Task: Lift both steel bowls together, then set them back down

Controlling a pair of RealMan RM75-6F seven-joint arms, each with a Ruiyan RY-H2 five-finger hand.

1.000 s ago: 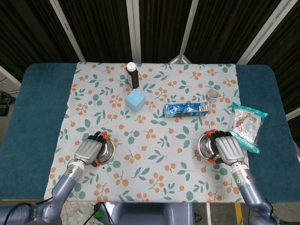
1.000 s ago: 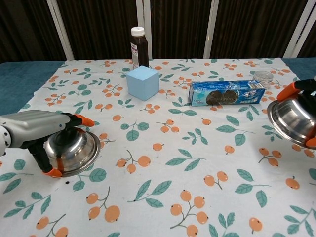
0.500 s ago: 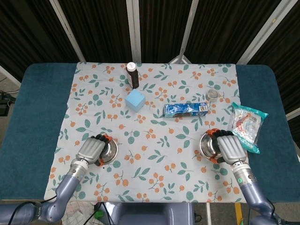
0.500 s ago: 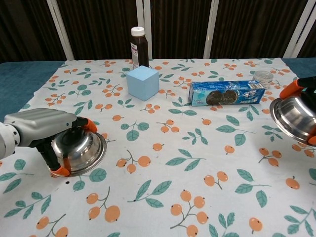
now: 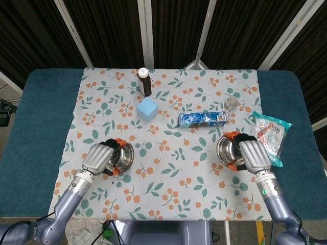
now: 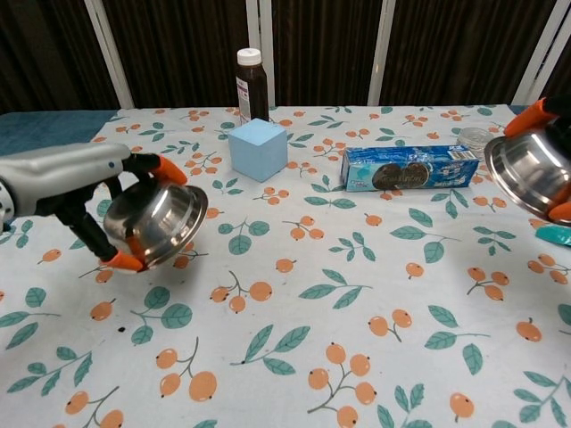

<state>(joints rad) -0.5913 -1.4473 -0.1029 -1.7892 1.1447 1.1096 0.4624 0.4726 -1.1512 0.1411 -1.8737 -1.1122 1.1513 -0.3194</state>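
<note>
My left hand [image 5: 98,157] [image 6: 67,192] grips one steel bowl [image 5: 122,156] [image 6: 157,225] by its rim and holds it above the flowered cloth, tilted with its mouth toward the middle of the table. On the other side my right hand [image 5: 254,155] grips the second steel bowl [image 5: 228,150] [image 6: 528,170] the same way, also raised and tilted inward. In the chest view only the orange fingertips [image 6: 537,111] of the right hand show at the frame's edge.
A dark bottle [image 5: 145,81] and a blue cube [image 5: 148,109] stand at the back centre. A blue biscuit pack [image 5: 202,119] lies mid-table, with a small clear jar [image 5: 233,103] behind the right bowl. A plastic bag [image 5: 270,137] lies just right of the right hand.
Both hands have risen with their bowls, which left the cloth and now hang tilted above it. The left bowl climbed the most in the chest view.
</note>
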